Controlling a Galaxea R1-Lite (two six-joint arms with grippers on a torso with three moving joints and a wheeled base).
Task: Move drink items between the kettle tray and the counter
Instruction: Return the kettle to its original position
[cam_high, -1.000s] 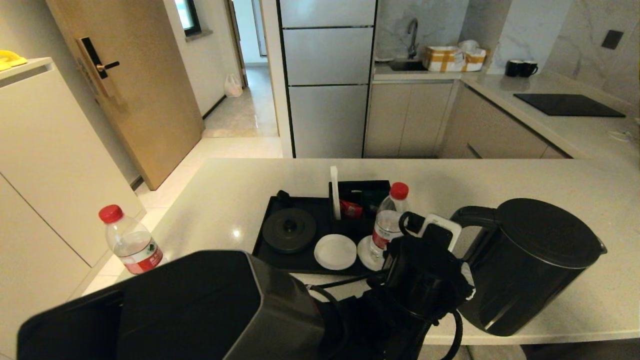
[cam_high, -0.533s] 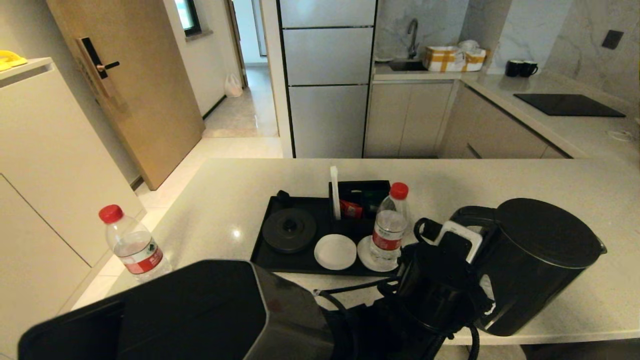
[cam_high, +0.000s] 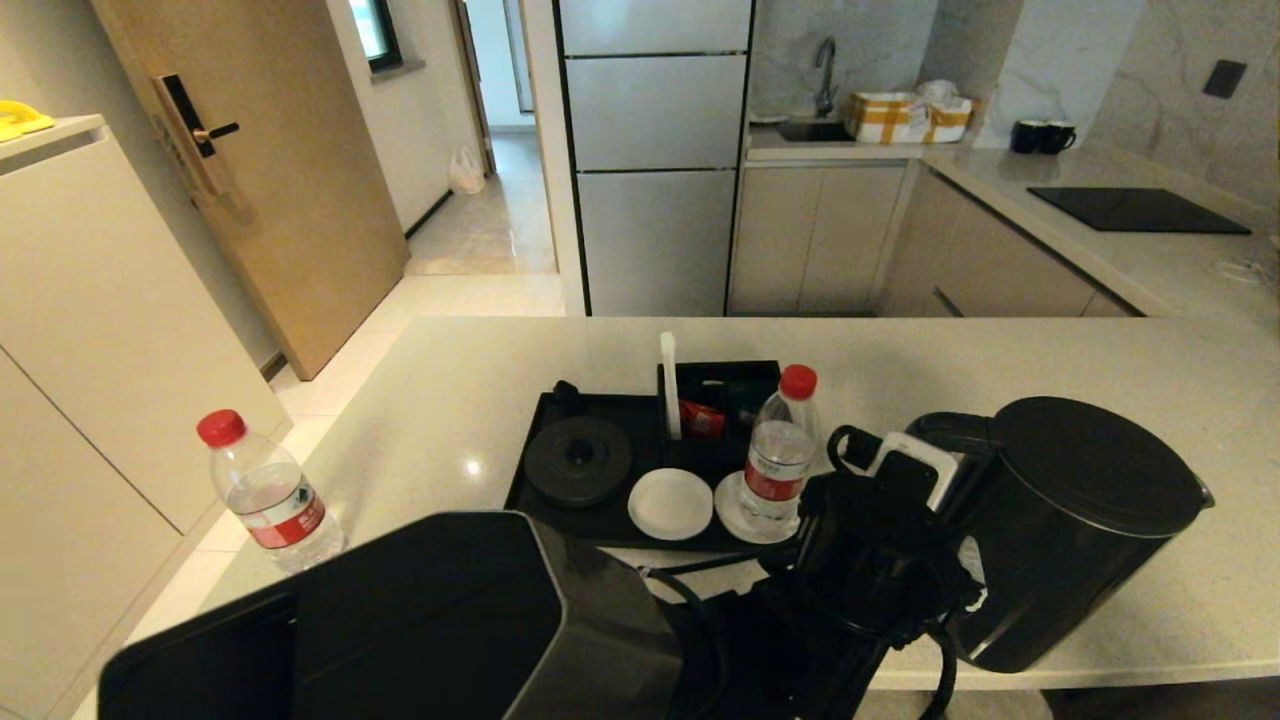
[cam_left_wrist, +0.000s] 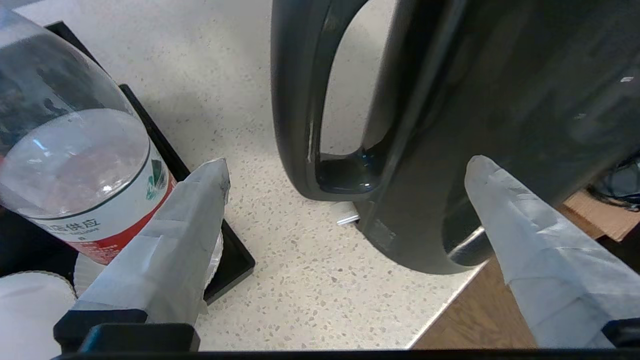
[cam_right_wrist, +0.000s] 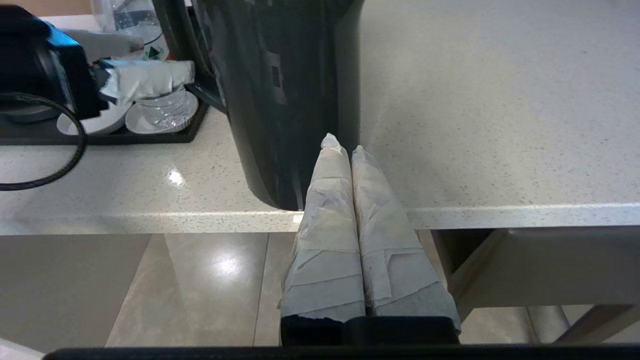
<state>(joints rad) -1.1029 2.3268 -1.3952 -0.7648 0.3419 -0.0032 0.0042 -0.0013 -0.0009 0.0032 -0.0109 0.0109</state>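
A kitchen, with a pale speckled counter (cam_high: 900, 360) running across the foreground. On it lies the black kettle tray (cam_high: 545, 465). A round black kettle base (cam_high: 579, 458) and an empty white coaster (cam_high: 670, 503) sit on the tray, and a red-capped water bottle (cam_high: 780, 450) stands on a second coaster at the tray's kettle-side end. The black kettle (cam_high: 1070, 520) stands on the counter just beside the tray, near the counter's front edge. Another water bottle (cam_high: 265, 485) stands well apart from the tray, on its other side. The left gripper (cam_left_wrist: 345, 175) hangs between tray and kettle, fingers spread wide on either side of the kettle's loop handle (cam_left_wrist: 300, 100), holding nothing. The right gripper (cam_right_wrist: 345, 145), its fingers pressed together, is held high before the counter's edge near the kettle.
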